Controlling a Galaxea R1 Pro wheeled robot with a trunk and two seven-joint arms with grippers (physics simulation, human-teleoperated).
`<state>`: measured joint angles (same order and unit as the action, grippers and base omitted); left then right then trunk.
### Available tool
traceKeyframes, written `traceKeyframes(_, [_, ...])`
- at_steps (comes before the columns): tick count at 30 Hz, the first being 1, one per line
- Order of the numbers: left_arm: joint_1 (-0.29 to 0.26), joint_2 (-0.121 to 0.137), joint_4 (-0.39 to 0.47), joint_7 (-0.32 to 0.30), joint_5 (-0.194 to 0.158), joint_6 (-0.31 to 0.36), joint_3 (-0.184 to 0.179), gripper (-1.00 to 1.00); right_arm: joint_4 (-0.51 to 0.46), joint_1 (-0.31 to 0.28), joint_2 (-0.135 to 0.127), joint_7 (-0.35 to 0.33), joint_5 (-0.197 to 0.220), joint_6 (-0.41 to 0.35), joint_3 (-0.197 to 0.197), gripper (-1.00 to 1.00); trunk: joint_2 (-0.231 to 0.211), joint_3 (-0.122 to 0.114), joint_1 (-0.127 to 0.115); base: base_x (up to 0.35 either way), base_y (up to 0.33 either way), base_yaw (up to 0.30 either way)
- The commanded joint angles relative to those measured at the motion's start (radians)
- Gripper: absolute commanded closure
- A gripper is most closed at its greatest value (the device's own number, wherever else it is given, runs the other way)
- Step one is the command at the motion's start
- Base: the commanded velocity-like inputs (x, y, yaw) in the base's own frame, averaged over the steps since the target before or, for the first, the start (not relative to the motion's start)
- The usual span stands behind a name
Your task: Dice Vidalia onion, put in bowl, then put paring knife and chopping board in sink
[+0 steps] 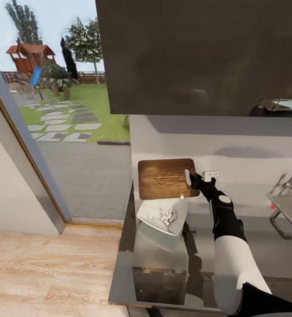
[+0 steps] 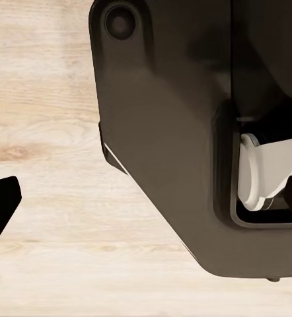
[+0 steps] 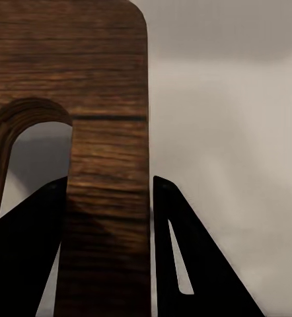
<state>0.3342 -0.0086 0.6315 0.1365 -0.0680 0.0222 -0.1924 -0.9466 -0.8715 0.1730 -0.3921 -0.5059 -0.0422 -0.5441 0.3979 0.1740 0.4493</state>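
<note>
Right gripper (image 3: 109,198) fingers pinch chopping board (image 1: 165,178) at handle-slot edge, lifted above bowl (image 1: 162,216); stiff wood, likely heavy, may swing. Left fingers' state cannot be told.

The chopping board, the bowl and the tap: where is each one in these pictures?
chopping board (image 1: 163,178), head view, middle of its wood face.
bowl (image 1: 146,210), head view, bare white inner wall left of the diced onion.
tap (image 1: 291,181), head view, its red-tipped lever.

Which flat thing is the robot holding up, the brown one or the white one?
The brown one: the chopping board. The right gripper pinches its handle end and it hangs above the white bowl, which rests on the countertop with onion bits inside.
</note>
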Motion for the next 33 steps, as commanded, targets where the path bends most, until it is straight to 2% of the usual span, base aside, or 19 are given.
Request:
traceKeyframes(1, [0.0,0.001,0.003,0.008,-0.007,0.002,-0.005,-1.0,-0.001,-0.001,0.002,-0.008,-0.005,-0.004,-0.005,1.0,0.002,0.002,0.001,0.0,0.004,0.0])
traceKeyframes(22, [0.001,0.001,0.001,0.007,-0.007,0.002,-0.007,-1.0,-0.009,-0.001,0.002,0.0,-0.008,-0.008,-0.007,1.0,0.002,0.002,0.001,0.0,-0.002,0.0])
traceKeyframes(33, [0.001,0.001,-0.012,0.006,-0.006,0.002,-0.007,-1.0,-0.03,-0.001,0.002,0.001,-0.008,-0.016,-0.007,1.0,0.002,0.002,0.001,0.0,-0.204,0.0])
